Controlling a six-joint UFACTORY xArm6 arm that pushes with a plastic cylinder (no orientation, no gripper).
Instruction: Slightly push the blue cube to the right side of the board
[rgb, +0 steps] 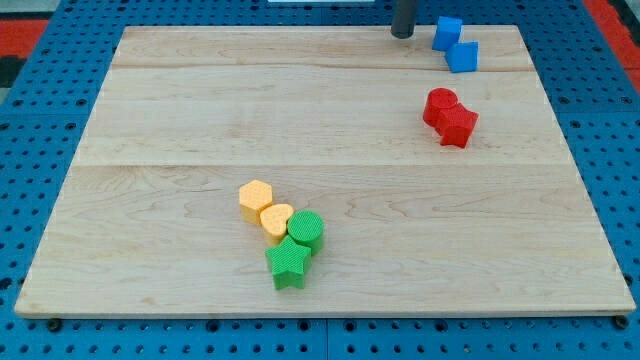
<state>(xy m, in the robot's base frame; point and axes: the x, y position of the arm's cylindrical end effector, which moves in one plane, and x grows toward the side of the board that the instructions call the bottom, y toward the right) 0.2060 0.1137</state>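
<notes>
Two blue blocks sit at the view's top right of the wooden board (200, 110). The upper one (446, 32) looks like a cube; the lower one (462, 56) touches it just below and right, shape unclear. My tip (402, 36) is the lower end of a dark rod coming down from the view's top. It stands just left of the upper blue block, a small gap apart.
Two red blocks (450, 117) touch each other below the blue ones. A yellow hexagon (256, 199), a yellow heart (276, 220), a green cylinder (307, 231) and a green star (288, 262) cluster at the bottom middle.
</notes>
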